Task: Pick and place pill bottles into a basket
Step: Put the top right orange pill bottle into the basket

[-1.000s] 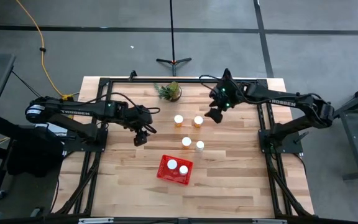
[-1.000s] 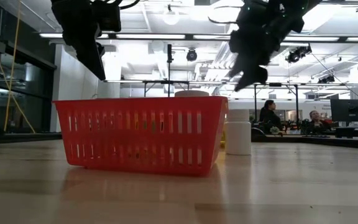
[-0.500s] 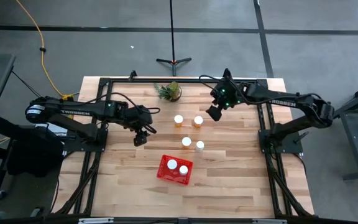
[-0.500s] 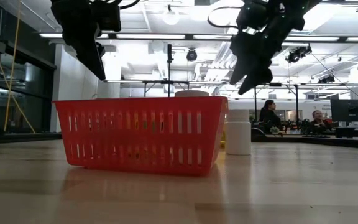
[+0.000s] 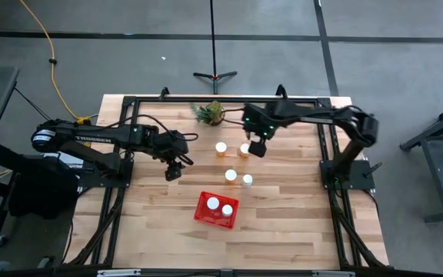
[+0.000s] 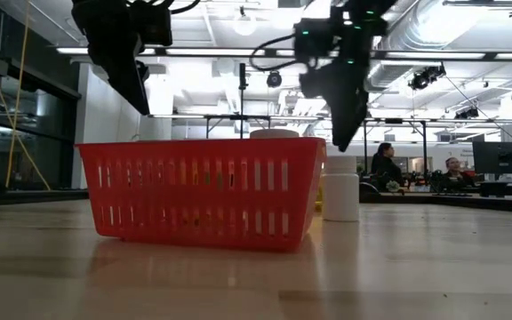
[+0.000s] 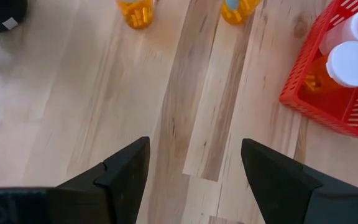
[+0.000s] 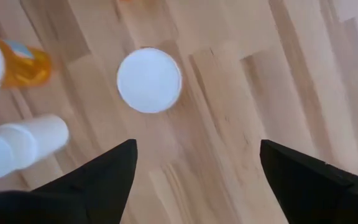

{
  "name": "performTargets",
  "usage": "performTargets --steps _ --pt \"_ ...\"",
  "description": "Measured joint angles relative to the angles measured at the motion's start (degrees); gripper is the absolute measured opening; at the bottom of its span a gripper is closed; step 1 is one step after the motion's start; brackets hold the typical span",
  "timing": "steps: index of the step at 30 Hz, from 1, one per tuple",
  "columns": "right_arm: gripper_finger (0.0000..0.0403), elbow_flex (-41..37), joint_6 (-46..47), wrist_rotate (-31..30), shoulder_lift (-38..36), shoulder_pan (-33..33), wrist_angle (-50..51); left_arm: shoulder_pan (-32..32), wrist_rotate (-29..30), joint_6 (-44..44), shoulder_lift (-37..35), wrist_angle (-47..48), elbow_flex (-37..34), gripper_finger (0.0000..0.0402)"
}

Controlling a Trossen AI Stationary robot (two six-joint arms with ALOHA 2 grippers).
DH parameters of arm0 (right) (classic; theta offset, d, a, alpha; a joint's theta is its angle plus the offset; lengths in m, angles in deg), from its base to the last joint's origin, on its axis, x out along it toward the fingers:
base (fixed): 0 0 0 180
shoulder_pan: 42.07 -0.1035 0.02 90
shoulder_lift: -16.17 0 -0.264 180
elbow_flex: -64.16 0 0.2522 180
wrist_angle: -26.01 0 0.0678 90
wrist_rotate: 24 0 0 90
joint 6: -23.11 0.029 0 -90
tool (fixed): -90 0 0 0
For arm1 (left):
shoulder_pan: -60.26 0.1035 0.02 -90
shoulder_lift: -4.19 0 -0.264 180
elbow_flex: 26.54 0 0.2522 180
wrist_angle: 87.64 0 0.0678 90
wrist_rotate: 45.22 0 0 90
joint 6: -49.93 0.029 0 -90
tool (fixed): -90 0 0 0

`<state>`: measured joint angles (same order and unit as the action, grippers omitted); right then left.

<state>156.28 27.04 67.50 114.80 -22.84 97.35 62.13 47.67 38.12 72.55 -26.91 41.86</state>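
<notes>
My arms: two
Bottles in basket [image 5: 215, 209]: two [image 5: 213, 203] [image 5: 227, 209]
Bottles on table: four [image 5: 221, 148] [image 5: 244, 149] [image 5: 231, 175] [image 5: 247, 180]
Plants: one [image 5: 210, 113]

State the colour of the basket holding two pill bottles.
Red: the basket shows best in the low view, its slotted wall facing the camera.

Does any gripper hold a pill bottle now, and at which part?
No. The left gripper and the right gripper are both open and empty, above the table.

Like the right arm, the left arm [image 5: 91, 138], at nine o'clock on the table, carries white lettering, too small to read for certain
</notes>
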Motion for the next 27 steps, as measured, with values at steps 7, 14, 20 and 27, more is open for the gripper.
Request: performTargets --steps 7,14,20,27 --pt "0.0359 14.8 -2.5 2.4 8.0 -1.0 9.3 0.0 0.0 0.0 0.0 0.1 0.0 0.0287" --pt "0.0362 17.1 -1.6 6.5 12.4 -2.6 13.0 0.0 0.0 0.0 0.0 0.3 0.0 0.0287" --pt "0.0362 16.3 -1.7 5.4 12.8 -3.2 12.5 0.0 0.0 0.0 0.0 0.2 0.0 0.0287" --pt "0.0362 16.4 -0.4 4.8 13.2 -2.3 9.0 0.0 0.1 0.0 0.0 0.2 0.0 0.0287"
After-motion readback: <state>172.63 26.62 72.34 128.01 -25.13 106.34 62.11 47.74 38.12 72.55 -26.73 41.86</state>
